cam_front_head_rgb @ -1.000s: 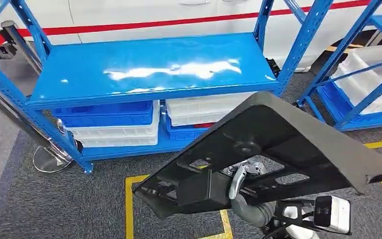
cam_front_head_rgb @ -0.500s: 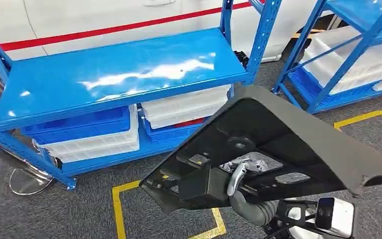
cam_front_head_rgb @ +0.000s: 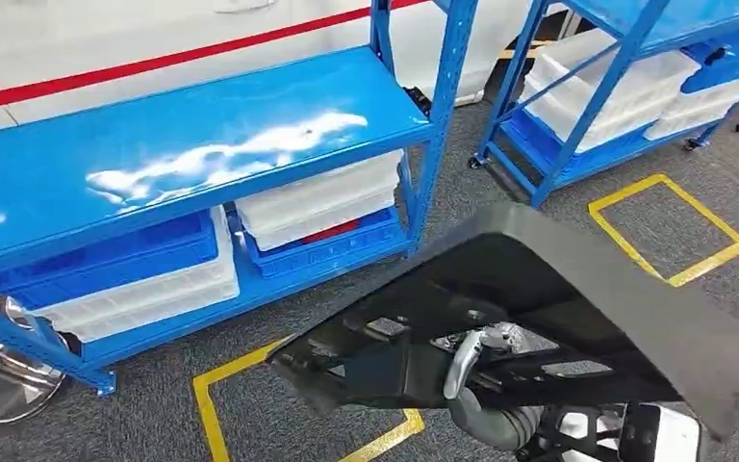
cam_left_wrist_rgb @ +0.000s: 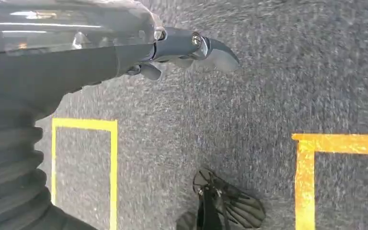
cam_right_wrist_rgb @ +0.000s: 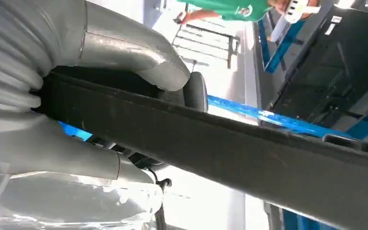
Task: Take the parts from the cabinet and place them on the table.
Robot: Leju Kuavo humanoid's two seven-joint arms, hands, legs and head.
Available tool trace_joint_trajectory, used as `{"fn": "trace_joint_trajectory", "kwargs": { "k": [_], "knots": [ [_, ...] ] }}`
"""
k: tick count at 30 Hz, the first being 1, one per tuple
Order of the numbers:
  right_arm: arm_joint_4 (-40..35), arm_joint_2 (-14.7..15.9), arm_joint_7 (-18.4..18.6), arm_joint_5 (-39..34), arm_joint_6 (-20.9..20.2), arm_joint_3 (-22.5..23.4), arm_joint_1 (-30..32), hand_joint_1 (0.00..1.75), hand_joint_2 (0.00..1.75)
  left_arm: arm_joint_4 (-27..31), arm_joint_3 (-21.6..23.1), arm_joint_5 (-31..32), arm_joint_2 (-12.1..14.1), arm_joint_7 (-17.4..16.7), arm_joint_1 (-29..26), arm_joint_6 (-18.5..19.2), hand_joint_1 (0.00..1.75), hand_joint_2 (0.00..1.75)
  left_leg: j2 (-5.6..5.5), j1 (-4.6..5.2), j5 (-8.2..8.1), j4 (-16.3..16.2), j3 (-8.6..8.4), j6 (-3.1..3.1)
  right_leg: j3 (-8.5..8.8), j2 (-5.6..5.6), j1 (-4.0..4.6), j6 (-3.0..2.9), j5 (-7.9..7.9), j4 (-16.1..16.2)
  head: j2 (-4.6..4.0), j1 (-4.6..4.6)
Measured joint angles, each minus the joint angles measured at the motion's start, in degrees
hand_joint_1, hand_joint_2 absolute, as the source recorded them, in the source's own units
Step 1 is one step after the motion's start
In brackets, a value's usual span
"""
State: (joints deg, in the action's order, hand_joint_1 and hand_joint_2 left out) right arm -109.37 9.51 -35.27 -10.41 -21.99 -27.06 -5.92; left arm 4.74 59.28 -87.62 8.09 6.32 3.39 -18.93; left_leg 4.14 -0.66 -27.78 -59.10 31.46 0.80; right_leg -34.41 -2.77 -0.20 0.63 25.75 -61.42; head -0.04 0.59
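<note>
Part: a large black moulded panel (cam_front_head_rgb: 539, 289) is held up in front of the robot, above the grey carpet (cam_front_head_rgb: 154, 423).
Right robot hand (cam_right_wrist_rgb: 100, 96): clamped on the panel's edge, thumb over it.
Left robot hand (cam_left_wrist_rgb: 172, 52): hung over the carpet, nothing held, fingers loosely apart.
Beyond: blue shelving (cam_front_head_rgb: 183, 144) is seen with white and blue crates (cam_front_head_rgb: 318, 207) stacked below.

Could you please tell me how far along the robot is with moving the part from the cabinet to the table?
Done: the black part is off any shelf, gripped by the right hand.
In hand: it is carried above the carpet, in front of the blue rack, whose top shelf is bare. The left hand hangs with nothing in it.
Left: setting the part on the table.
</note>
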Motion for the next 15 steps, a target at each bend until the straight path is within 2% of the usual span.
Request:
{"fn": "trace_joint_trajectory", "kwargs": {
  "k": [1,2,4,5,6,7,8,9,10,11,12,13,14,15],
  "knots": [
    [0.09,-0.02,-0.57,0.30,-0.33,0.24,-0.05,1.62,1.75,0.00,0.04,-0.15,-0.13,0.00,-0.01,-0.28,0.00,1.75,0.57,0.40,-0.16,-0.06,0.08,-0.28,0.50,-1.56,0.83,-0.45,0.95,1.61,0.00,0.02],
    [0.17,-0.16,-1.30,0.62,-0.81,0.46,-0.01,1.62,1.75,0.00,0.07,-0.61,-0.13,0.04,-0.03,-0.68,0.00,1.75,1.02,0.38,-0.15,0.01,0.08,-0.53,0.28,-0.84,0.89,-0.87,0.55,1.71,0.00,0.02],
    [0.48,-0.15,-2.74,1.18,-1.31,1.23,0.22,1.62,1.75,0.00,0.09,-1.09,-0.13,0.39,0.05,-1.21,0.00,1.75,2.19,0.31,-0.03,0.28,-0.20,-1.07,-0.05,0.41,1.04,-1.28,0.39,1.67,0.00,0.00],
    [0.50,-0.15,-3.29,1.47,-1.31,1.60,0.45,1.62,1.75,0.00,0.17,-1.11,-0.04,0.53,0.23,-1.34,0.00,1.75,2.59,0.52,-0.13,0.39,-0.44,-1.49,0.15,1.08,0.76,-1.81,0.02,2.37,0.00,0.02],
    [0.50,-0.15,-3.57,1.73,-1.42,1.97,0.71,1.62,1.75,0.00,0.39,-1.16,0.37,0.81,0.31,-1.31,0.00,1.75,0.12,0.11,-0.90,-0.38,-0.23,-1.87,0.45,1.42,0.34,-2.00,-0.42,2.95,0.00,0.02],
    [0.50,-0.15,-3.72,2.05,-1.42,2.21,0.67,1.62,1.75,0.00,0.48,-1.31,0.55,1.31,0.28,-1.14,0.00,1.75,-2.21,0.06,-2.55,-2.34,0.64,-1.96,0.40,1.88,0.23,-2.37,-0.57,3.06,0.00,0.02],
    [0.48,-0.24,-3.83,2.39,-1.22,2.28,0.73,1.62,1.75,0.00,0.50,-1.60,1.03,1.60,0.19,-1.01,0.00,1.75,-3.21,0.03,-4.83,-6.05,2.26,-1.99,0.24,2.36,0.23,-2.58,-0.70,3.00,0.00,0.09],
    [0.48,-0.33,-3.85,2.76,-0.89,2.41,1.01,1.62,1.75,-0.02,0.52,-1.64,1.40,1.82,0.01,-0.81,0.00,1.75,-3.62,0.03,-7.09,-10.72,4.34,-2.10,0.13,3.05,0.29,-2.67,-0.76,2.98,0.00,0.07],
    [0.46,-0.33,-3.83,3.21,-0.40,2.56,1.31,1.62,1.75,-0.02,0.57,-1.68,1.87,2.27,-0.14,-0.25,0.00,1.75,-3.66,0.02,-8.63,-15.05,6.29,-2.20,-0.01,3.75,0.35,-2.75,-0.82,2.93,0.00,0.09],
    [0.41,-0.33,-3.83,3.48,-0.11,2.60,1.56,1.62,1.75,-0.07,0.66,-1.70,2.27,2.49,-0.20,0.15,0.00,1.75,-3.66,0.02,-8.59,-16.78,7.14,-2.27,-0.12,4.41,0.36,-2.76,-0.84,2.81,0.00,0.07],
    [0.20,-0.33,-3.77,3.83,0.31,2.63,1.82,1.62,1.75,-0.07,0.81,-1.70,2.60,2.78,-0.14,0.70,0.00,1.75,-3.69,0.02,-7.20,-15.73,6.66,-2.30,-0.17,5.19,0.31,-2.73,-0.86,2.65,0.00,0.09],
    [-0.07,-0.35,-3.70,4.02,0.59,2.65,1.95,1.62,1.75,-0.07,0.87,-1.70,2.88,3.22,-0.05,1.49,0.00,1.75,-3.75,-0.07,-4.95,-12.47,5.12,-2.31,-0.17,5.81,0.26,-2.69,-0.88,2.50,0.00,0.09],
    [-0.41,-0.48,-3.66,4.41,0.70,2.67,1.96,1.62,1.75,-0.07,0.96,-1.68,3.43,3.67,0.04,2.44,0.00,1.75,-4.12,-0.19,-2.19,-7.40,2.71,-2.30,-0.17,6.59,0.21,-2.61,-0.88,2.28,0.00,0.07],
    [-0.68,-0.53,-3.64,4.72,0.74,2.67,1.97,1.62,1.75,-0.07,1.09,-1.68,3.94,4.05,0.11,3.13,0.00,1.75,-6.07,-0.49,0.09,-2.27,0.26,-2.33,-0.29,7.20,0.16,-2.38,-0.79,1.98,0.00,0.07]
  ]
}}
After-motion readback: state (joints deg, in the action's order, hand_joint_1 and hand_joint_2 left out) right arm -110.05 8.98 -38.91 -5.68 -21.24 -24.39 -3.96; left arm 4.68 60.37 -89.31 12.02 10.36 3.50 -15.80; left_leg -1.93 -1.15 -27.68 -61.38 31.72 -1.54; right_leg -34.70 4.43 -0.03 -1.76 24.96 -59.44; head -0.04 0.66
